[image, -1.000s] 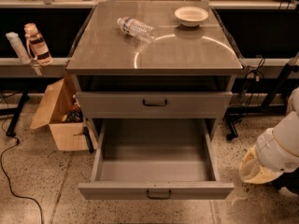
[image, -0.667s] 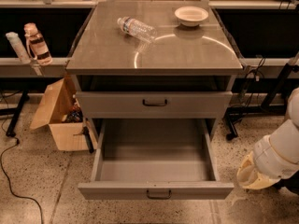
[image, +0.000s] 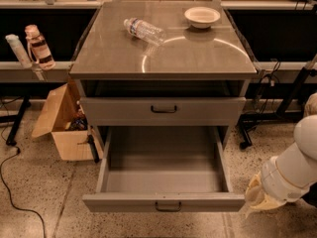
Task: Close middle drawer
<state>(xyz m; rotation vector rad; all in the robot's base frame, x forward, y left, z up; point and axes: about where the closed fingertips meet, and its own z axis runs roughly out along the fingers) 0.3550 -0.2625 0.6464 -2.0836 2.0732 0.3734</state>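
The middle drawer (image: 166, 175) is pulled far out of the grey cabinet. Its deep grey box is empty, and its low front (image: 124, 202) carries a small dark bar handle (image: 168, 207). My white arm (image: 292, 170) comes in from the lower right. The gripper (image: 253, 201), at the arm's beige end, sits just beside the right end of the drawer front, at about its height. Whether it touches the front cannot be told.
Above the open drawer is a taller drawer front (image: 163, 110) with its own handle. The cabinet top (image: 109, 53) holds a lying plastic bottle (image: 143, 31) and a white bowl (image: 202, 17). An open cardboard box (image: 62, 123) stands on the floor at left, beside a black cable (image: 15, 192).
My arm has moved down and to the left, bringing the gripper closer to the right end of the open drawer's front. The drawer has not moved.
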